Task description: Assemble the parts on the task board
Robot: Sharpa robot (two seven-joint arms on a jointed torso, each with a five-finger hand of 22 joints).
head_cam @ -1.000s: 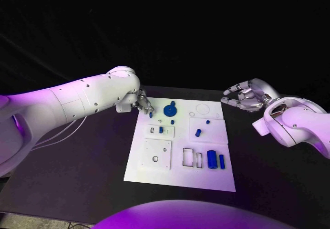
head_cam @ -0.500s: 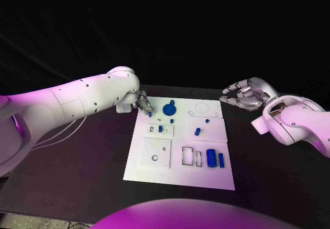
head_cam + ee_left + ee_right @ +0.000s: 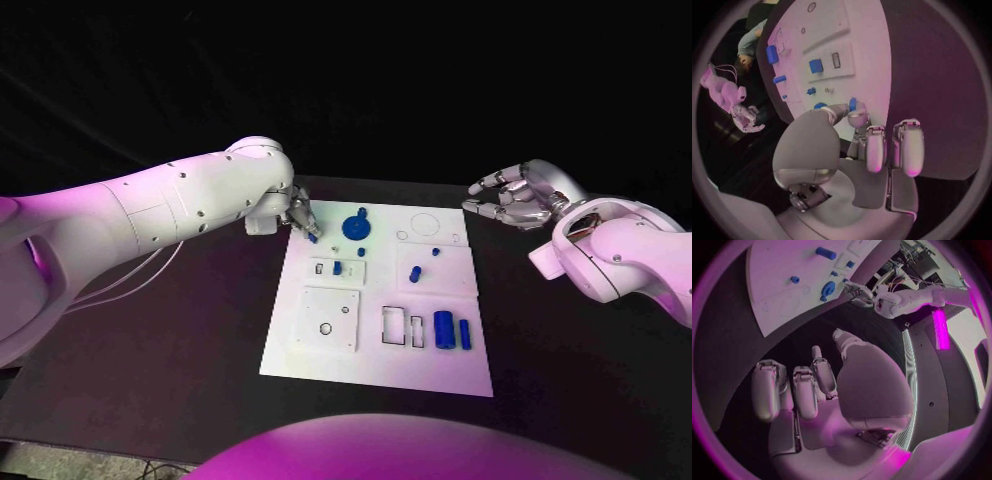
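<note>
At the upper left corner of the task board [image 3: 378, 372], a small blue part [image 3: 313, 238] is pinched at the fingertips of the left hand [image 3: 296, 217]; the left wrist view shows that blue part [image 3: 852, 104] gripped against a fingertip, just over the board's edge. Off to the right of the frame, the right hand [image 3: 509, 203] is held above the dark table [image 3: 159, 360], fingers loosely curled and apart, with nothing grasped.

Progress is judged partial. A round blue gear-like part [image 3: 356, 229] is seen near the board's top, a few small blue pegs [image 3: 414, 276] around its middle, and two blue blocks [image 3: 451, 331] at the lower right. Beside those blocks, outlined slots [image 3: 394, 328] are left unfilled, and a circle outline [image 3: 426, 226] at the upper right looks vacant too. Whether the pegs are fully seated cannot be told. Several placements are judged to remain, the pinched part among them.
</note>
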